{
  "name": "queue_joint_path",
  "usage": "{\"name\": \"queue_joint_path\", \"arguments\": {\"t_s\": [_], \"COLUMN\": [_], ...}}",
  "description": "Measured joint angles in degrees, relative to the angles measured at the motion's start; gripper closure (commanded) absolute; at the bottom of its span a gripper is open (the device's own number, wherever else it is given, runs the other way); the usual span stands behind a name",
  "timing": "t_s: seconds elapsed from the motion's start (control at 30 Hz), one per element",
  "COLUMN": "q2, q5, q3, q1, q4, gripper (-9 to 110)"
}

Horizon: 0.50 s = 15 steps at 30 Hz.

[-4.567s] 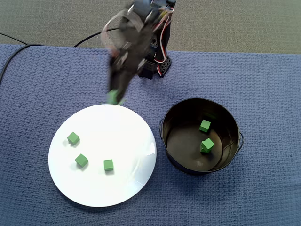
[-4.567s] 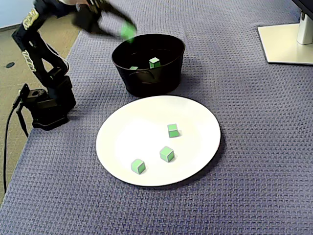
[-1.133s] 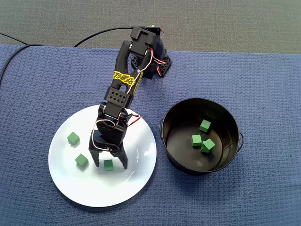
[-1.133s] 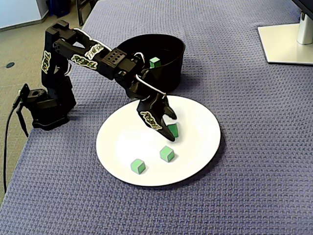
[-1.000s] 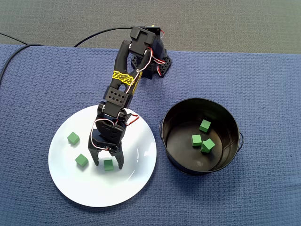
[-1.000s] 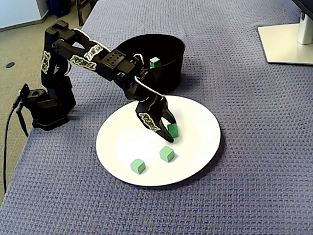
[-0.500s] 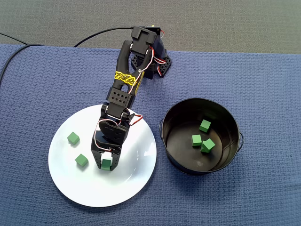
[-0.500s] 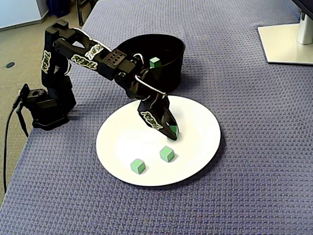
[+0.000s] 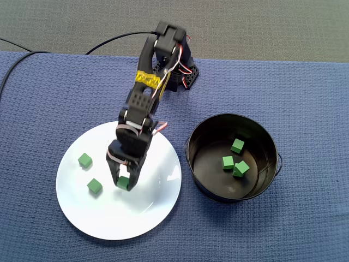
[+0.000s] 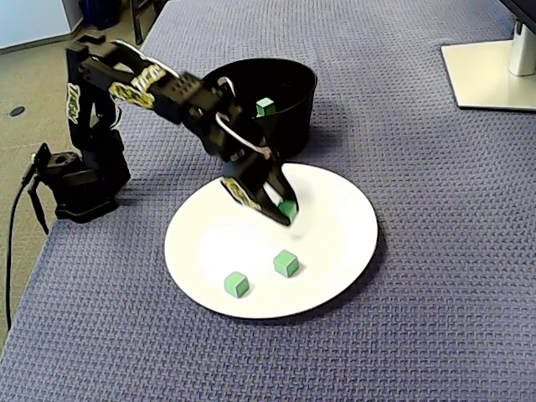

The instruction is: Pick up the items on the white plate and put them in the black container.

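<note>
1. Tool [image 9: 123,184] first: its fingers are pressed onto opposite faces of a green cube [image 9: 123,182], pinching it over the middle of the white plate [image 9: 155,210]. The grip comes from above, which I judge suits a small block lying flat with no handle.
2. In the side-on fixed view the held cube [image 10: 287,208] seems to sit just clear of the white plate [image 10: 339,213], with a faint shadow beneath it. I cannot tell for sure whether it is off the surface.
3. Two loose cubes [image 9: 84,160] [image 9: 94,186] lie on the white plate, left of the held one in the top-down fixed view. They are apart from each other and from the tool, so each can be taken singly.
4. The black container [image 9: 189,155] stands just beside the plate on the worktop [image 9: 49,98], to its right in that view, which makes for a short carry. Four cubes [image 9: 228,162] already lie inside it.
5. Its mouth is wide and open upward. The likely step in hand is lift and swing across — the tool must clear the rim before it lets go.
6. Task judged about half done: four cubes in the container, one held, two waiting.
</note>
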Motion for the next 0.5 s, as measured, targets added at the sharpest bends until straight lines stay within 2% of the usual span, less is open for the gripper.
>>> {"name": "queue_joint_path", "arguments": {"t_s": [0.17,0.3,0.5], "q2": [17.49,30.85,46.05], "q5": [9.93,22.59,47.90], "q3": [0.35,0.35,0.09], "q1": [0.88,0.09,-12.13], "q4": [5.10,6.24,12.92], "gripper": [102,102,102]}}
